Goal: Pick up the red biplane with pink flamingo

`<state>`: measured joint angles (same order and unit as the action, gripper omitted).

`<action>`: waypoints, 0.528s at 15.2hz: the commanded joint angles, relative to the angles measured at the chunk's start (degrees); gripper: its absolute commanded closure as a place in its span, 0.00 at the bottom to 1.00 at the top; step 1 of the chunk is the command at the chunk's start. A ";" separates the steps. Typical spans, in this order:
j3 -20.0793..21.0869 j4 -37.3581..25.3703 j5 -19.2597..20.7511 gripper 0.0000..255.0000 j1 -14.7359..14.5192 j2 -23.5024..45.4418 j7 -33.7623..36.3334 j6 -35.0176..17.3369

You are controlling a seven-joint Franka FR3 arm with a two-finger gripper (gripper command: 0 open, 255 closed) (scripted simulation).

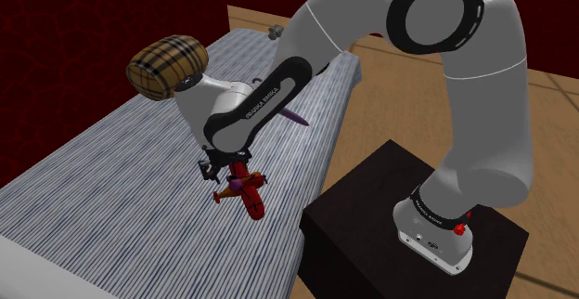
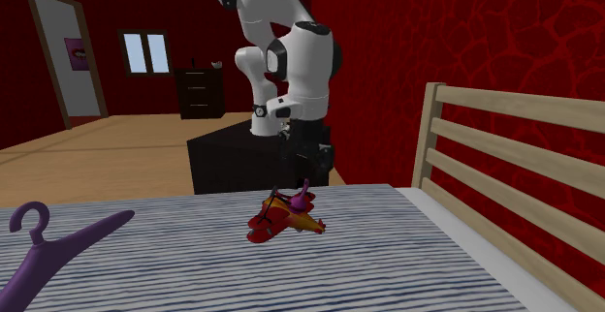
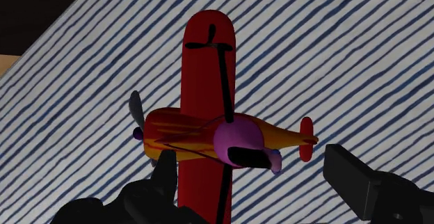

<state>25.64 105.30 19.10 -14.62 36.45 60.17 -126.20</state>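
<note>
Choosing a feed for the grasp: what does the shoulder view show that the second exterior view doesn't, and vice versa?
Shoulder view: a tan plaid barrel-shaped cushion on the bed. Second exterior view: a dark dresser and a window at the far wall. Both: the red toy biplane with its pink flamingo, the blue-and-white striped bed cover and the black box stand.

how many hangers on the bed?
1. The purple hanger lies on the striped bed, left of the biplane in the second exterior view. The arm may hide more.
</note>
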 commanded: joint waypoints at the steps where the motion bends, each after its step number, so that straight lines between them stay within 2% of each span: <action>1: -0.48 -0.31 0.60 0.00 -0.47 1.32 0.47 -0.97; 6: -1.28 -0.69 1.53 0.00 -1.05 3.42 0.98 -2.61; 7: -1.29 -0.80 1.53 1.00 -1.06 3.48 0.95 -2.56; 8: -1.28 -0.76 1.52 1.00 -1.05 3.44 0.95 -2.57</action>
<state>24.38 104.54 20.61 -15.66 39.86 61.12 -128.73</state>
